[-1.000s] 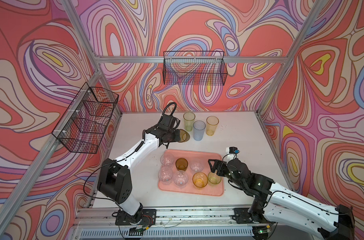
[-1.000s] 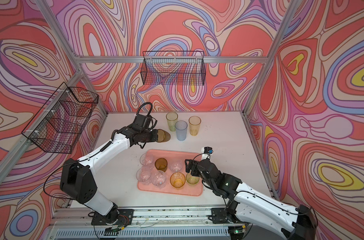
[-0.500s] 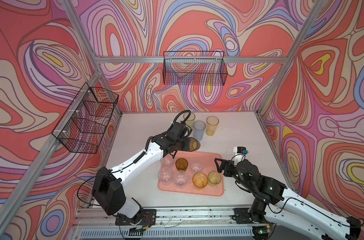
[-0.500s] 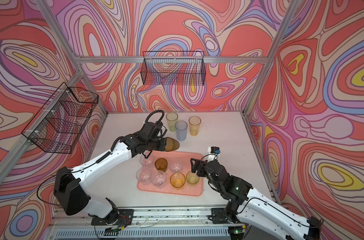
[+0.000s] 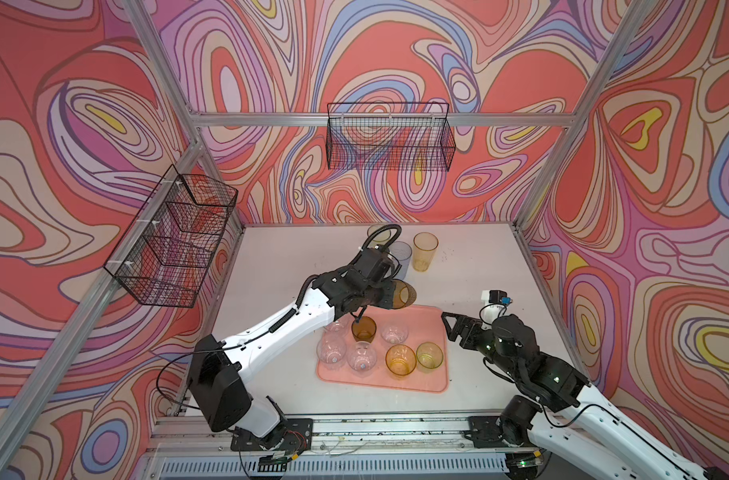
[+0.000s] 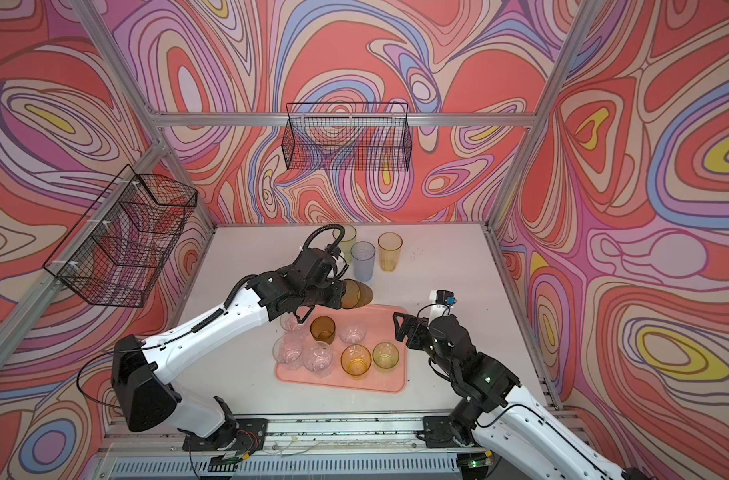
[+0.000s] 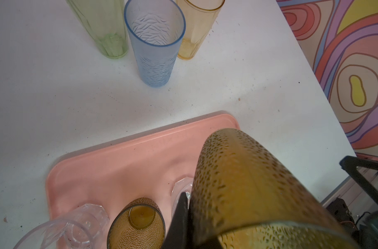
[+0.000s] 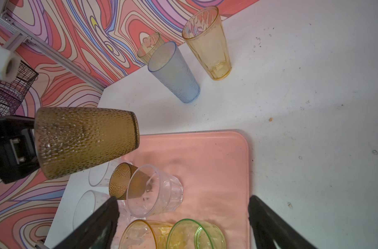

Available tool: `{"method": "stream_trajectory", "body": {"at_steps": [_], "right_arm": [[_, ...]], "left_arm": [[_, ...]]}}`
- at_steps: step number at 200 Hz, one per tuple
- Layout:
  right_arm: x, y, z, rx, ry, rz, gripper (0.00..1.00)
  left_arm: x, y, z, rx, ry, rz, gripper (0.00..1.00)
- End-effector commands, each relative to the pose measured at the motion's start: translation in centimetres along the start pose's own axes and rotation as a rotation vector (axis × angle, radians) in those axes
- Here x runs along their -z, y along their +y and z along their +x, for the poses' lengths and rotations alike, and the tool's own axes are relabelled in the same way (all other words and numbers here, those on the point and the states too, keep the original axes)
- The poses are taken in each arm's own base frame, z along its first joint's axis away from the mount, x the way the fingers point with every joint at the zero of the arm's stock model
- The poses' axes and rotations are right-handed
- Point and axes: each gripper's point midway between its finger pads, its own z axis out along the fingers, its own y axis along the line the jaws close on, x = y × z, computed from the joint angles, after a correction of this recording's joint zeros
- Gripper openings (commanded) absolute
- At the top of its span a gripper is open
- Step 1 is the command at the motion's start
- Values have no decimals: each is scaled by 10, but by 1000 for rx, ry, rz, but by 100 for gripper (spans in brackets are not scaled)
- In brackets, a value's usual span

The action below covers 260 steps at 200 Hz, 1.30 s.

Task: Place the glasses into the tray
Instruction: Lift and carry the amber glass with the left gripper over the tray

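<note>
Swirled walls (image 5: 396,50) with 2 baskets (image 5: 389,137) enclose white table (image 5: 470,266).

Swirly pink walls (image 5: 396,50), white tabletop (image 5: 479,266), black wire baskets (image 5: 389,137) on rails (image 5: 499,120).

— What's closest?
— A dimpled brown translucent tumbler (image 7: 248,183), tilted above the salmon-pink plastic tray (image 7: 119,163), with a black claw finger (image 7: 179,217) against its side.
— And beyond the tray?
— Upright on the white table (image 7: 54,97), close together: a tall green tumbler (image 7: 101,30), a tall blue tumbler (image 7: 154,47) and a tall orange tumbler (image 7: 196,28).
</note>
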Motion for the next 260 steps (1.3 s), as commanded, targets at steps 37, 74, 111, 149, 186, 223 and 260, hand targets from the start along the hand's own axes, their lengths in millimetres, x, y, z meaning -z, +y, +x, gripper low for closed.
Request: {"method": "stream_trajectory", "body": {"at_steps": [37,74,111,149,186,223,260], "right_arm": [[9,-11,-4,-4,-14,40,97],[15,-25,-7,-26,-52,94,97],[16,-29,-9,-18,-61,114,97],[18,-33,-11,-11,-77,134,98],[17,-35,-8,-15,-76,131,97],[17,-40,-3,-24,-68,139,97],[20,-44,-1,-33,-80,138,97]], "left_arm": [[-14,-25,5,-46,49,17,0],[-23,-35,12,-73,81,18,0],[-33,-36,23,-94,127,-9,0],[-42,-41,34,-119,160,-35,0],[-52,-47,42,-149,195,-51,0],[-64,-50,49,-171,227,-75,0],[-76,-53,56,-176,259,-71,2]]}}
